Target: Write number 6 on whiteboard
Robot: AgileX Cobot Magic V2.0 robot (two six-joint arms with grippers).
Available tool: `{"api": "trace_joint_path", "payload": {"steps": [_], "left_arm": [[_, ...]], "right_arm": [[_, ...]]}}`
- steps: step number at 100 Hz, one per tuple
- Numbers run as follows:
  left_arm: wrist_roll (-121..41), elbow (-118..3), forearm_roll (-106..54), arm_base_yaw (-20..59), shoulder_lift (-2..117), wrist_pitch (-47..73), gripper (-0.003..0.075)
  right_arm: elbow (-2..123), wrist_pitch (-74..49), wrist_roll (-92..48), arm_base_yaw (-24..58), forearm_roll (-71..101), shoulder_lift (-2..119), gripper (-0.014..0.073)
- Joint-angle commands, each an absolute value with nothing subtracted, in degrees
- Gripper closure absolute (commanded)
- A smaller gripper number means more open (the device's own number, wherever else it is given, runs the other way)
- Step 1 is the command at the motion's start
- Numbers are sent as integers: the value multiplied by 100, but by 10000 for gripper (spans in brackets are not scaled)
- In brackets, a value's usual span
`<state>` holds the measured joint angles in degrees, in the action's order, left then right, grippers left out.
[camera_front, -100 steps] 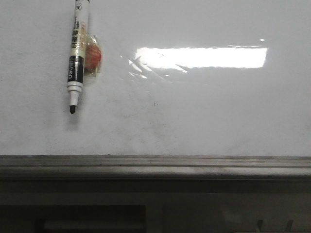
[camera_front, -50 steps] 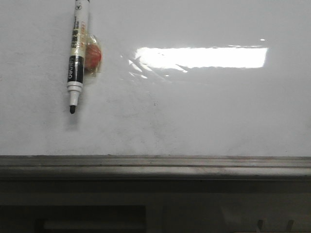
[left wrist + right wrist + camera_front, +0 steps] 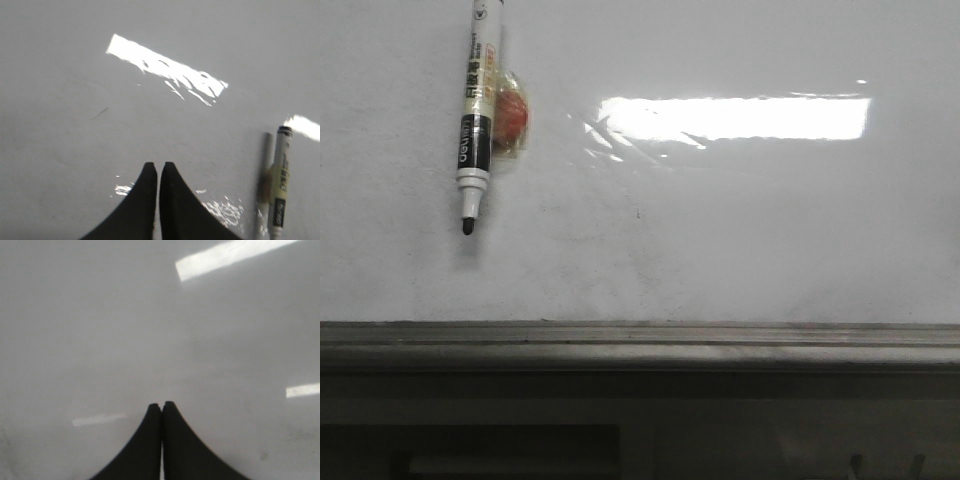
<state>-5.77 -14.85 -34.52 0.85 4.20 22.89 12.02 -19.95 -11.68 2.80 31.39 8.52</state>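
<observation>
Left wrist view shows the left arm's black tool with its two tapering fingers drawn nearly together, only a hairline slit between the tips and nothing gripped. It hangs over the large glossy white whiteboard, whose surface carries a bright slanted rectangular light reflection and a short faint dark stroke. Off to one side of the tool, well apart from it, lies a slim white-and-black whiteboard marker with printed label bands, a grey shadow just beside it.

Right wrist view has the right arm's black tool pressed tip to tip, holding nothing, above a bare grey-smudged stretch of the same board.

Front view places the marker at the upper left of the board, nearly upright with its black tip pointing down, and a small orange-red blob in a clear wrapper touching its right side. A tiny dark speck sits near the board's middle. No drawn 6 shows on the board in any view. Along the board's lower edge runs a grey metal tray edge, with a dark grey ledge below it. Neither tool appears in the front view.
</observation>
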Motion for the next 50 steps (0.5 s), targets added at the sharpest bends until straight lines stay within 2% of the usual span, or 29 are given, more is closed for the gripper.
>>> {"api": "trace_joint_path", "payload": {"steps": [1,10,22,31,36,41,43,46,50], "left_arm": [[-1024,-2259,-3324,72,977,2747,741],[-1501,-2732,-3334,135,1486,3112,740],[-1505,-2996,-3495,560,1827,3026,739],[-1612,-3043,-3530,907,2042,3026,706],[-1612,-3043,-3530,1088,2164,3039,643],[-1612,-3043,-3565,1255,2309,3037,532],[-1612,-3043,-3596,1319,2379,3037,498],[-1612,-3043,-3659,1401,2500,3037,407],[-1645,-3043,-3780,1514,2630,2999,313]], "right_arm": [[1854,-2278,-1173,254,2978,1608,646],[2287,-2609,-1242,254,2923,2248,646],[2587,-2885,-1526,264,2933,2710,632],[2699,-3050,-1635,261,2961,2855,513],[2714,-3080,-1635,261,3005,2865,392],[2714,-3089,-1635,261,3059,2865,237],[2714,-3089,-1635,261,3083,2865,202],[2714,-3089,-1635,261,3119,2865,136],[2714,-3089,-1635,261,3143,2865,96]]}}
